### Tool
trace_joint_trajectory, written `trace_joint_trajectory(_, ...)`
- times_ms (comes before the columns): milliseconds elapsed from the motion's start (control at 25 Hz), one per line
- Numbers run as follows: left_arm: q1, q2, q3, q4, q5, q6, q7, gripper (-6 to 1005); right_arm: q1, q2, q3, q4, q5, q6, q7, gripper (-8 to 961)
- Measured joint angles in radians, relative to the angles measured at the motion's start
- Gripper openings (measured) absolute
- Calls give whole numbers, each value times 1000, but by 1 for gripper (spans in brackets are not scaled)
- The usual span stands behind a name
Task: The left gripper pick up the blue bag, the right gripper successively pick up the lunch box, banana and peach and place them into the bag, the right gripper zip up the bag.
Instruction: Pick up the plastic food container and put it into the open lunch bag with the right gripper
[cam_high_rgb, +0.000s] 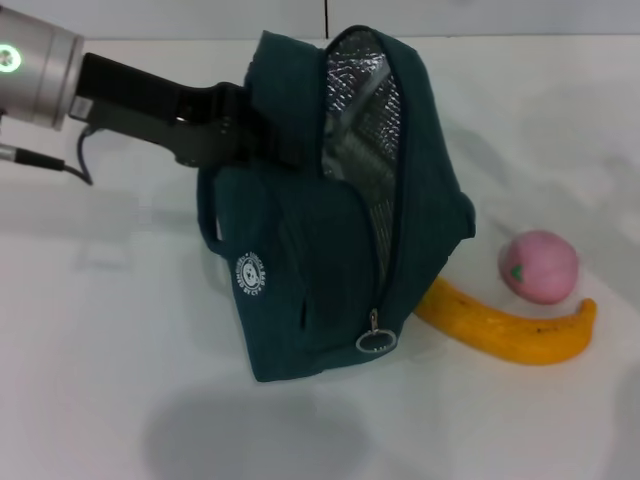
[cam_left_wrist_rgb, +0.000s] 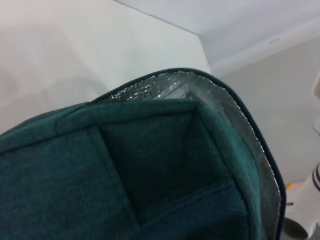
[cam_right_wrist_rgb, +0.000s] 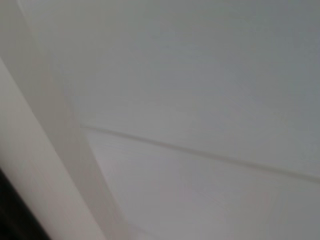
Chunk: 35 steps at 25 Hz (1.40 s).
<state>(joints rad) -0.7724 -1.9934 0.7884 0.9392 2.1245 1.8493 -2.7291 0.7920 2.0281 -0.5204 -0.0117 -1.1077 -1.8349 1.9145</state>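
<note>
Blue bag (cam_high_rgb: 330, 250) hangs gripped by left gripper (cam_high_rgb: 262, 135); could slip; banana (cam_high_rgb: 505, 328) beyond it; right gripper unseen.

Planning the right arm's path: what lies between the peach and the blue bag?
In the head view, only the banana lies between the peach and the blue bag, its near end reaching the bag's base.

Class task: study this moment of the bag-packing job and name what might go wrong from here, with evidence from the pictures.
1. The left gripper holds the blue bag by one top edge, so it hangs tilted; the opening may sag or narrow.
2. The banana lies partly under the bag, touching or close to it; lifting it could drag the fabric.
3. The peach is round and may roll away if nudged.
</note>
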Motion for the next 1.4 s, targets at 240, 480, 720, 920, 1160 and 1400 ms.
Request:
trace_joint_trajectory(240,-7,-2,10,-2,4,-9,6,31,55,0,-90,55,-3,85,-51,114)
trace_joint_trajectory(480,0,4,5,-22,-3,-23,31,31,28,0,-188,55,-27,239,-68,116)
trace_joint_trajectory(720,6,3,5,-23,-7,-25,40,31,13,0,-207,49,-63,289,-78,118)
trace_joint_trajectory(920,4,0,5,-23,-10,-25,50,31,34,0,-213,50,-112,302,-74,120)
trace_joint_trajectory(1160,2,2,3,-23,-11,-34,58,31,46,0,-219,56,-133,300,-72,122)
trace_joint_trajectory(1400,0,2,3,-23,-12,-41,83,31,58,0,-219,50,-153,312,-72,124)
